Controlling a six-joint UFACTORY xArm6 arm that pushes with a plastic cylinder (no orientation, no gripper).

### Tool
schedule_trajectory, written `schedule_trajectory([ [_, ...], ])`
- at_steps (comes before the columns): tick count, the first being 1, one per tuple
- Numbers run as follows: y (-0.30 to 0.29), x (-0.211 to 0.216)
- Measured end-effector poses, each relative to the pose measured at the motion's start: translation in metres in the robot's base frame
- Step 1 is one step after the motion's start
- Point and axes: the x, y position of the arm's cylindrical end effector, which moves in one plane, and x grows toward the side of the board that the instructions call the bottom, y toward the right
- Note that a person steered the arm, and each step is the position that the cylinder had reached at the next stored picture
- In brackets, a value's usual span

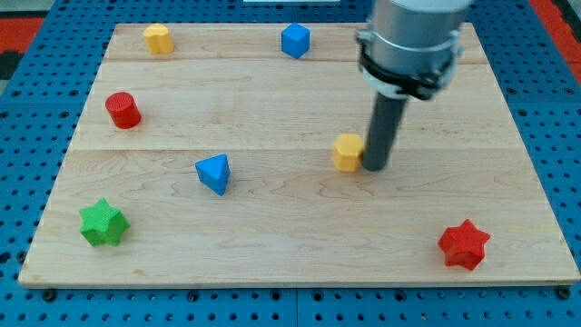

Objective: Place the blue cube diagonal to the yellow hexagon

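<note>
The blue cube [295, 40] sits near the board's top edge, a little right of centre. A yellow block [347, 152], apparently hexagonal, lies right of the board's middle. My tip [376, 168] stands right against this block's right side, well below and to the right of the blue cube. A second yellow block [157, 38] sits at the top left; I cannot tell its exact shape.
A red cylinder [122, 109] is at the left. A blue triangular block [214, 173] lies left of centre. A green star [102, 223] is at the bottom left and a red star [464, 243] at the bottom right. The wooden board [272, 263] rests on a blue pegboard.
</note>
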Motion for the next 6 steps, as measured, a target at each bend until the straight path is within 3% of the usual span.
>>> schedule_trajectory([
  [1, -0.057, -0.015],
  [2, -0.023, -0.026],
  [4, -0.024, -0.042],
  [5, -0.060, -0.096],
  [6, -0.154, -0.128],
])
